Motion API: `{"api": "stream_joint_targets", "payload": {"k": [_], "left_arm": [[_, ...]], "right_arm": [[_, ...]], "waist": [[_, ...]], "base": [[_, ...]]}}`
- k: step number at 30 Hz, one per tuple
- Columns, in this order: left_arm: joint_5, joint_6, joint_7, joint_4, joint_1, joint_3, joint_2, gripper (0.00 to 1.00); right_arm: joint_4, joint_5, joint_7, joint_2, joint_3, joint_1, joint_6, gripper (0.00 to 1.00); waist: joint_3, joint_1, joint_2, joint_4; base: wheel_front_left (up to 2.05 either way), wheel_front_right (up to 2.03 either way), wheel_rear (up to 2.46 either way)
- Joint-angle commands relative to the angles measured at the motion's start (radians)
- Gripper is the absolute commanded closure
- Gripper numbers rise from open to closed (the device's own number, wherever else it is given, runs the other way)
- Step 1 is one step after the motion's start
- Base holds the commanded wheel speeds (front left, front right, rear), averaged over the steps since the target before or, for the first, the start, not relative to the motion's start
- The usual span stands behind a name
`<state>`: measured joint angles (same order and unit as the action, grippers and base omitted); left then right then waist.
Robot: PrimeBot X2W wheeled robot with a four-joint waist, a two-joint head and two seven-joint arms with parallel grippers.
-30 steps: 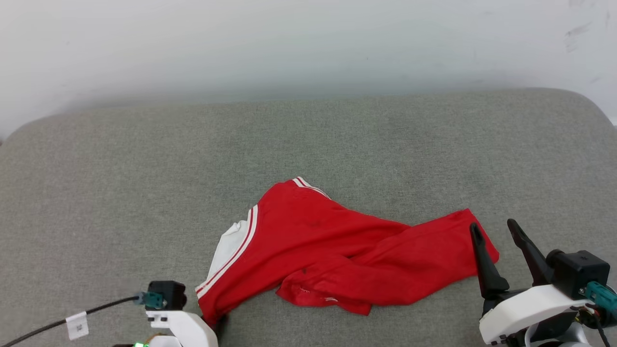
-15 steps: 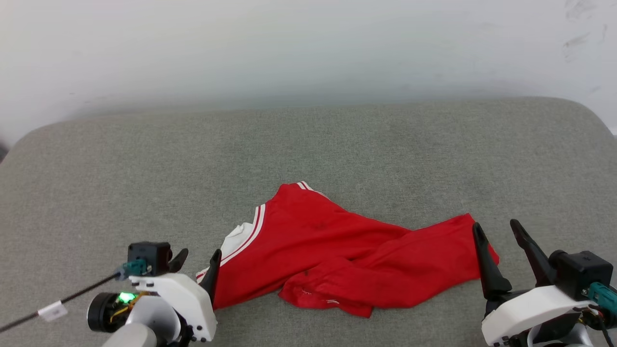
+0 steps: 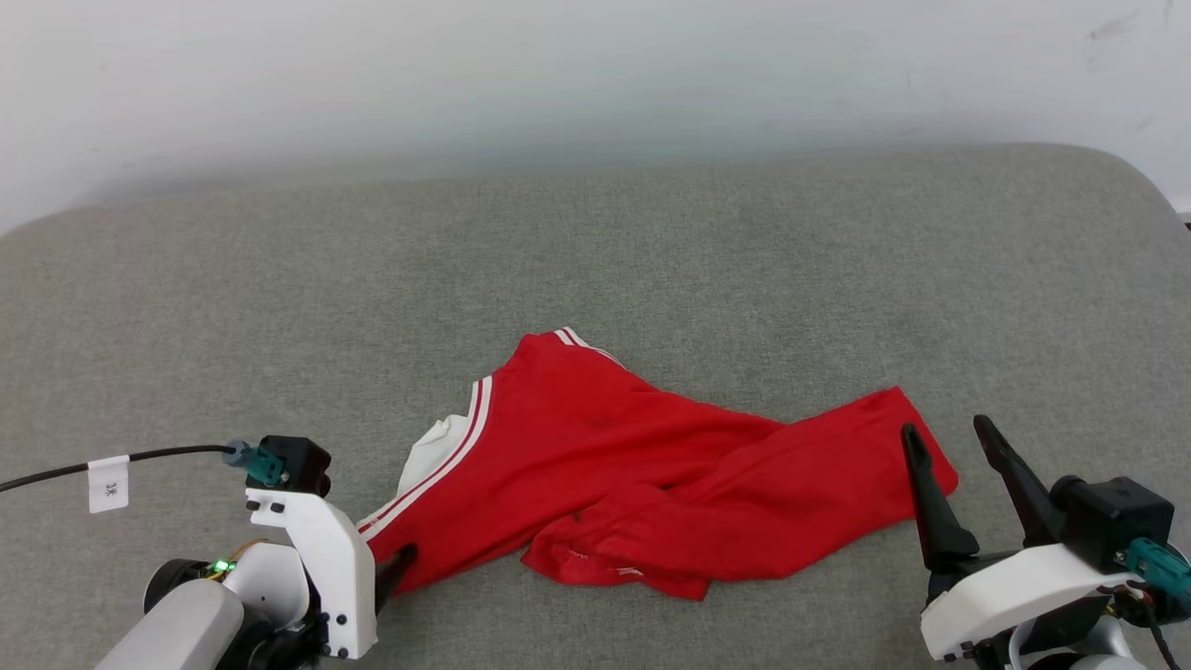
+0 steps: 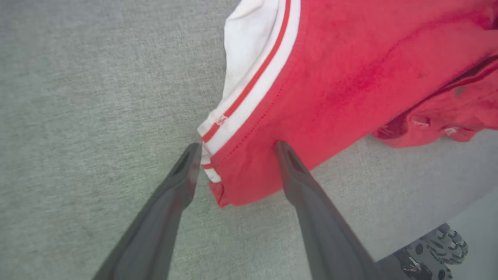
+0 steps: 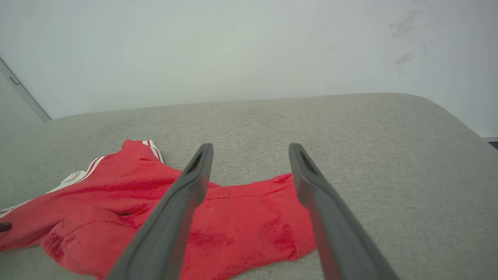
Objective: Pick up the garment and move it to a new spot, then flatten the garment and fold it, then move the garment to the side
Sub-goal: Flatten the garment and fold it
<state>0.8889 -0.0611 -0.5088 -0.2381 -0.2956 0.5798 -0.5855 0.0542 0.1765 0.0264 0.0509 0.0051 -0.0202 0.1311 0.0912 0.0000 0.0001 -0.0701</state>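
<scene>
The garment [image 3: 651, 475], red with a white sleeve and red-and-white striped trim, lies crumpled on the grey cushioned surface [image 3: 595, 261]. My left gripper [image 3: 386, 572] is at the garment's near-left corner. In the left wrist view the left gripper [image 4: 237, 147] stands open, its two fingers straddling the striped corner of the garment [image 4: 350, 70], which rests on the surface. My right gripper [image 3: 947, 430] is open at the garment's right end. In the right wrist view the right gripper [image 5: 251, 147] hovers over the red cloth [image 5: 241, 229], holding nothing.
A white wall [image 3: 595, 74] rises behind the surface. A black cable with a white tag [image 3: 110, 482] runs to the left wrist. The surface's front edge and part of my base [image 4: 435, 252] show at the lower right of the left wrist view.
My left gripper has opened and let go of the garment's near-left corner, and its arm has shifted. The head camera moved a little. The garment and the right gripper stay about where they were.
</scene>
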Motion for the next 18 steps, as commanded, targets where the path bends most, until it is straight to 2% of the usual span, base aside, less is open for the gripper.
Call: {"api": "stream_joint_targets", "payload": {"k": [1, 2, 3, 8, 12, 18], "left_arm": [[0.014, 0.008, -0.009, -0.008, -0.012, -0.002, 0.005, 0.00], [0.019, 0.014, -0.014, -0.015, -0.015, -0.001, 0.007, 0.62], [0.024, 0.020, -0.011, -0.020, -0.021, -0.003, 0.007, 1.00], [0.000, 0.039, 0.042, -0.035, -0.040, -0.008, 0.012, 1.00], [-0.052, 0.030, 0.104, -0.001, -0.068, -0.006, 0.010, 1.00], [-0.145, 0.021, 0.164, 0.099, -0.122, 0.048, 0.066, 1.00]], "right_arm": [[-0.003, 0.003, -0.008, -0.001, 0.000, 0.016, -0.001, 0.00], [-0.005, 0.004, -0.008, -0.001, 0.001, 0.019, 0.000, 0.00], [-0.007, 0.005, -0.009, -0.001, 0.002, 0.021, -0.001, 0.00], [-0.019, 0.006, -0.017, -0.001, -0.001, 0.028, -0.001, 0.00], [-0.026, 0.005, -0.017, -0.001, -0.006, 0.025, 0.000, 0.00], [-0.025, -0.002, -0.011, -0.001, -0.011, 0.022, 0.000, 0.00]], "waist": [[0.008, 0.0000, -0.0001, -0.005], [0.011, 0.0000, -0.0001, -0.007], [0.015, 0.0000, -0.0001, -0.009], [0.019, 0.0000, -0.0001, -0.016], [0.008, 0.0000, -0.0001, -0.016], [-0.009, 0.0000, -0.0001, -0.013]], "base": [[0.00, 0.00, 0.00], [0.00, 0.00, 0.00], [0.00, 0.00, 0.00], [0.00, 0.00, 0.00], [0.00, 0.00, 0.00], [0.00, 0.00, 0.00]]}}
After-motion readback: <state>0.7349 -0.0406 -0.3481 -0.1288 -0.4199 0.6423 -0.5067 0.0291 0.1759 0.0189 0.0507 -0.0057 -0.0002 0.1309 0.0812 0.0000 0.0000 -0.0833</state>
